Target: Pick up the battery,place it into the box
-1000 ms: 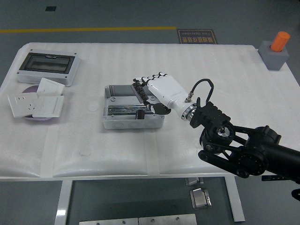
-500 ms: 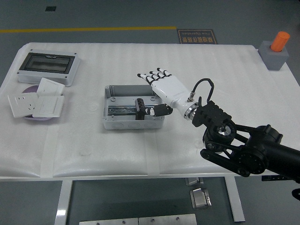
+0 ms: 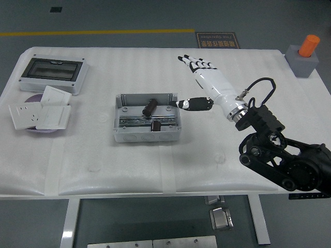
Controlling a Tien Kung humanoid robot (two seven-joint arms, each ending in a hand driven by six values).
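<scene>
A dark cylindrical battery (image 3: pixel 149 107) lies tilted inside the grey metal box (image 3: pixel 147 136) at the middle of the table. My right hand (image 3: pixel 192 82), white with black fingertips, hovers to the right of the box and a little behind it. Its fingers are spread and hold nothing; the thumb points left toward the box's right wall. A small black block (image 3: pixel 156 125) sits on the rail inside the box. The left arm does not show.
A grey enclosure with a dark window (image 3: pixel 51 74) stands at the back left. White socket plates (image 3: pixel 41 114) lie on a purple disc in front of it. A grey block with an orange cylinder (image 3: pixel 305 57) stands at the far right corner.
My right hand opened over the box, let the battery drop inside, then pulled away to the right and back. The battery now rests in the box.
</scene>
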